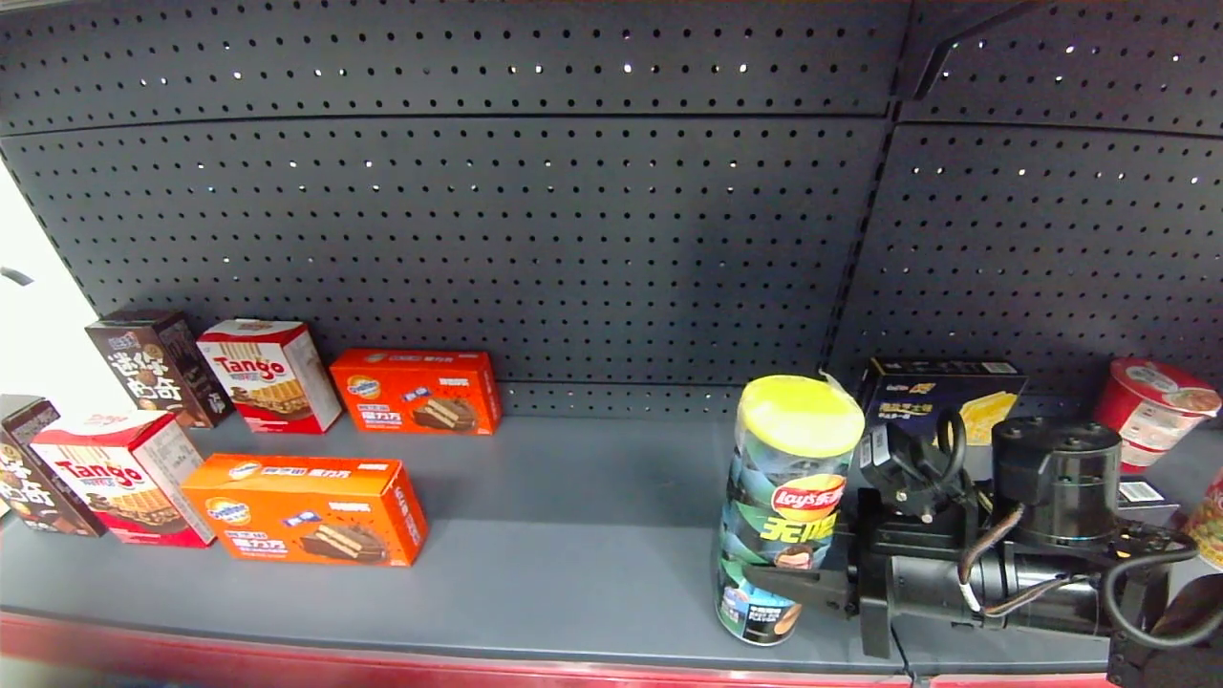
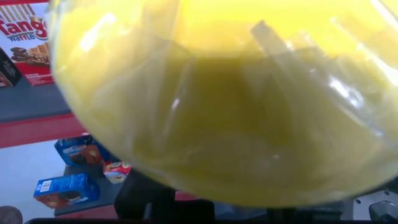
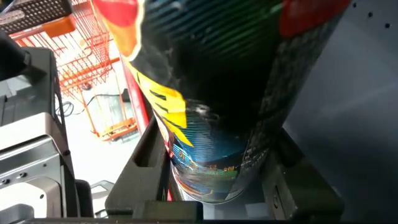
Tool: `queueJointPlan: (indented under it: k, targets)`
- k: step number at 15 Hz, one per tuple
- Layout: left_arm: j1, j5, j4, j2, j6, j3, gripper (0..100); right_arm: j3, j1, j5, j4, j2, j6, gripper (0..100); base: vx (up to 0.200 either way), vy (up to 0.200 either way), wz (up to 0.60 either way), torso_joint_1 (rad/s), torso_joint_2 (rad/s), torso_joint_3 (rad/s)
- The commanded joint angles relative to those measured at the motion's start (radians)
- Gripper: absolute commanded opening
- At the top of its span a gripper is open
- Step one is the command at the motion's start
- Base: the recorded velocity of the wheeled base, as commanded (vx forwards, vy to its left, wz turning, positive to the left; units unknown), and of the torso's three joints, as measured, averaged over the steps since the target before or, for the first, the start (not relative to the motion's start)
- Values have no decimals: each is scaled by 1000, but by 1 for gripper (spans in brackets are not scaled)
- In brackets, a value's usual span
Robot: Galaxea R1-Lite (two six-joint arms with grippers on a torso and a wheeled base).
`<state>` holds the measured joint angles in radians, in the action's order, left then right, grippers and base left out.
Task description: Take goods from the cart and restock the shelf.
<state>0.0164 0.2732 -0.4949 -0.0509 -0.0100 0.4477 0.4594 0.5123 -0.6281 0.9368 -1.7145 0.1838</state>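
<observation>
A tall chip can (image 1: 788, 497) with a yellow lid stands upright near the front edge of the grey shelf (image 1: 573, 535), right of centre. My right gripper (image 1: 779, 573) comes in from the right and is shut on the can's lower half. In the right wrist view the can (image 3: 211, 93) sits between the two dark fingers (image 3: 146, 155). Right up against the left wrist camera is a yellow, translucent rounded surface (image 2: 236, 99). I cannot tell what it belongs to or how my left gripper stands.
Two orange boxes (image 1: 306, 506) (image 1: 418, 390), two red-and-white wafer boxes (image 1: 122, 476) and dark boxes (image 1: 158, 366) fill the shelf's left. A black box (image 1: 941, 392) and a red cup (image 1: 1151, 397) stand behind my right arm. An orange cart (image 3: 93, 56) stands on the floor.
</observation>
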Motion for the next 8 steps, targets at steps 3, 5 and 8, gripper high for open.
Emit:
queueJointPlan:
  k: [3,5,8]
  targets:
    - [0,1,1,-3,-1,-9,0,25,11,1,20,-60,0,0,0,0,0,0,0,0]
    - [0,1,1,-3,1,-10,0,33,18,1,20,-73,0,0,0,0,0,0,0,0]
    - [0,1,1,-3,-1,-20,0,35,23,1,23,-91,0,0,0,0,0,0,0,0]
